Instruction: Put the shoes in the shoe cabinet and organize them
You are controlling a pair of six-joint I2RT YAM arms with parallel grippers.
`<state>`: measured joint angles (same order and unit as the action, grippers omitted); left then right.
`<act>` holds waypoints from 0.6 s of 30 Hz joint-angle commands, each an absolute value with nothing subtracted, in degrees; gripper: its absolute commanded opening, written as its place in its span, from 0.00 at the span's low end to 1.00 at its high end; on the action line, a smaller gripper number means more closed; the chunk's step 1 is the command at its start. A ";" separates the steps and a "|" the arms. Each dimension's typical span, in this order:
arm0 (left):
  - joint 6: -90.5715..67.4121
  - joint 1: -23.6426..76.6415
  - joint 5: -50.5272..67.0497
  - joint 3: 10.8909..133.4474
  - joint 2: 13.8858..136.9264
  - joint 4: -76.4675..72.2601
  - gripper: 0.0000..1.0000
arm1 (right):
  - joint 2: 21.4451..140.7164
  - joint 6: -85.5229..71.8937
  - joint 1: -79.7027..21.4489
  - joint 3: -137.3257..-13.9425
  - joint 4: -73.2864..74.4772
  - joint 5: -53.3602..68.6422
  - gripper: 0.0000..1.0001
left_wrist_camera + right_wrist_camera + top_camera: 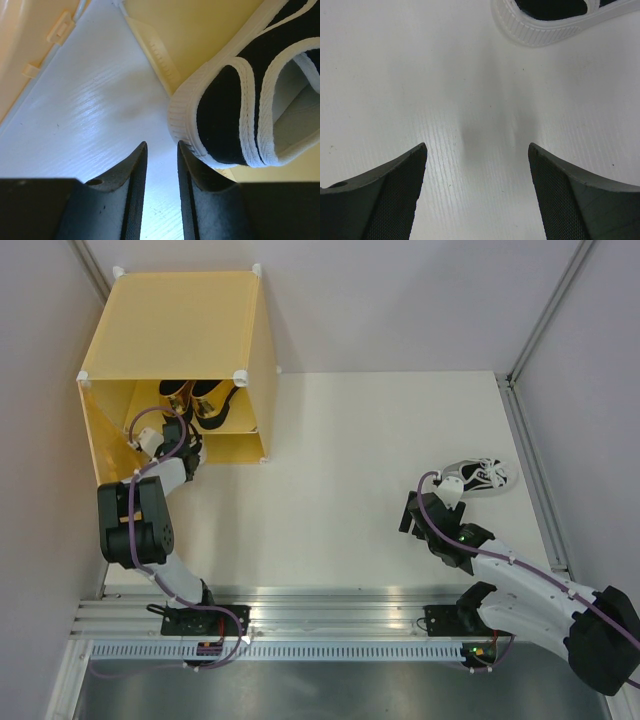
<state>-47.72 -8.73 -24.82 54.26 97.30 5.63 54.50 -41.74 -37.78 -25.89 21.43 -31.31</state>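
At far left the shoe cabinet (180, 320) keeps the gold loafers (205, 395) on its upper shelf. Our left gripper (161, 150) sits low at its mouth, jaws narrowly parted and empty. One finger is against or just beside the heel of a sneaker (235, 115) that pokes over the front lip (155, 50). We should nudge that heel squarely inward, clear of the lip. Rightward, our right gripper (477, 150) hangs spread wide and empty over the table (340, 490), the second sneaker (482, 475) just ahead, unobstructed.
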 commanded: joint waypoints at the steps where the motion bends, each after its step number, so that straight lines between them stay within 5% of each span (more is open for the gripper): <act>1: -49.84 -9.05 -23.82 55.90 97.91 -1.13 0.36 | 54.84 -41.31 -37.62 -26.45 21.18 -32.61 0.87; 18: -49.40 -11.16 -24.35 58.80 100.19 -0.53 0.38 | 54.67 -41.40 -37.44 -26.81 21.88 -32.26 0.86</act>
